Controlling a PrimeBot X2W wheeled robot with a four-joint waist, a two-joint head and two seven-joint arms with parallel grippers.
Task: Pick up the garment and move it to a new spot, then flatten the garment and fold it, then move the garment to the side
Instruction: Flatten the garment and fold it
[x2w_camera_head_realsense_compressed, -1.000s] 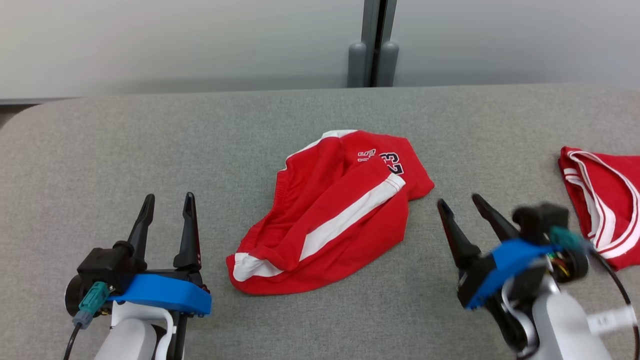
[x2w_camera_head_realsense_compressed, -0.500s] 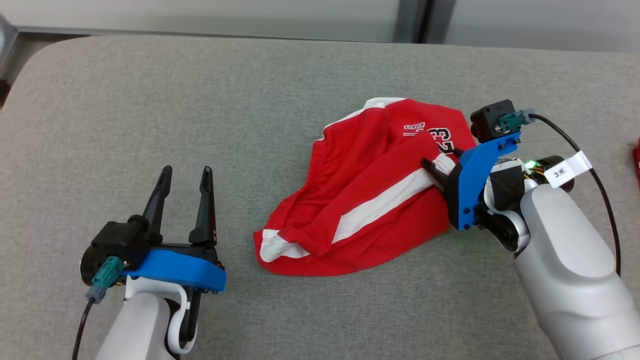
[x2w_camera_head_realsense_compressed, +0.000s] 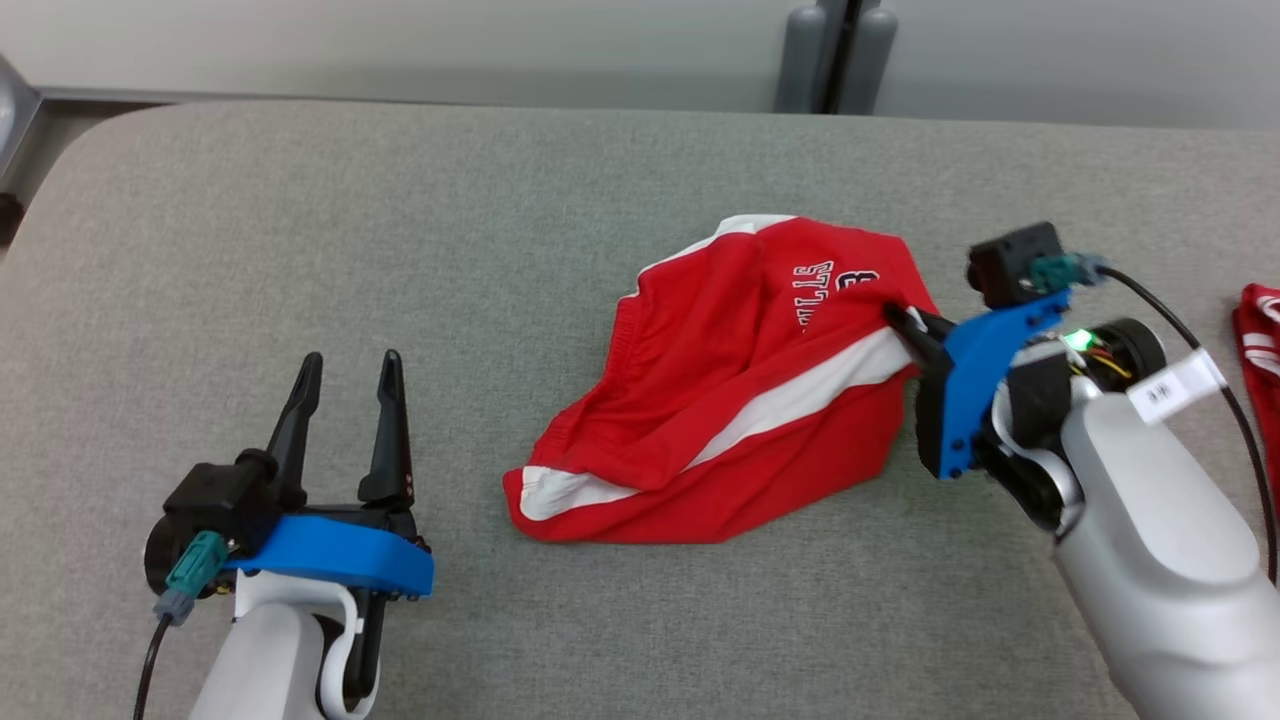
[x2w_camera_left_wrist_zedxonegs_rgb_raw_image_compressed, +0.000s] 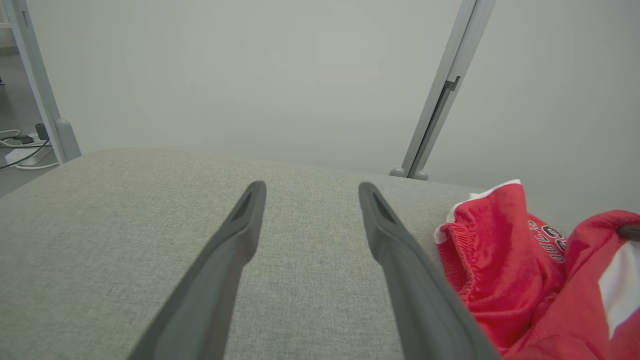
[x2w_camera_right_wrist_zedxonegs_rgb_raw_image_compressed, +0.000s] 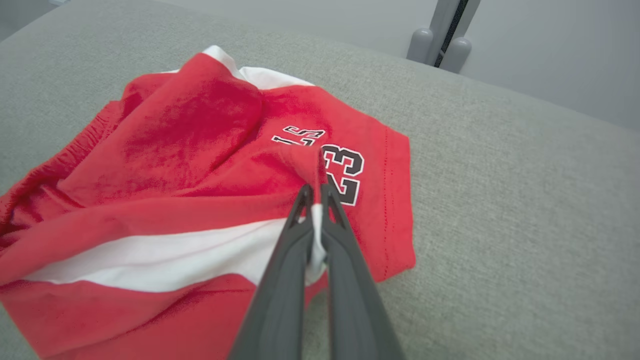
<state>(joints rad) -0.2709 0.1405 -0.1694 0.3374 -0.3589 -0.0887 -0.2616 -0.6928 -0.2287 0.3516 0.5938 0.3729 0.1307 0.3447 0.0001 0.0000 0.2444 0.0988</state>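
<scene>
The garment (x2w_camera_head_realsense_compressed: 730, 390) is a crumpled pair of red shorts with a white stripe and the number 23, lying mid-table on the grey cloth surface (x2w_camera_head_realsense_compressed: 500, 250). My right gripper (x2w_camera_head_realsense_compressed: 897, 322) is shut on a pinched fold at the garment's right edge. In the right wrist view its fingers (x2w_camera_right_wrist_zedxonegs_rgb_raw_image_compressed: 314, 194) clamp red and white cloth of the garment (x2w_camera_right_wrist_zedxonegs_rgb_raw_image_compressed: 200, 165) just beside the printed 23. My left gripper (x2w_camera_head_realsense_compressed: 343, 372) stands open at the lower left, well apart from the cloth. In the left wrist view the garment (x2w_camera_left_wrist_zedxonegs_rgb_raw_image_compressed: 505, 260) lies to the right of the open left gripper (x2w_camera_left_wrist_zedxonegs_rgb_raw_image_compressed: 310, 186).
A second red and white garment (x2w_camera_head_realsense_compressed: 1260, 340) lies at the table's far right edge. A grey post with two rounded feet (x2w_camera_head_realsense_compressed: 830, 50) stands behind the table against a pale wall. The table's rounded left corner (x2w_camera_head_realsense_compressed: 60, 170) is at the far side.
My right gripper has reached the garment's right edge and closed on a fold there, pulling it up slightly. The head camera has shifted. The left gripper stays open in place.
</scene>
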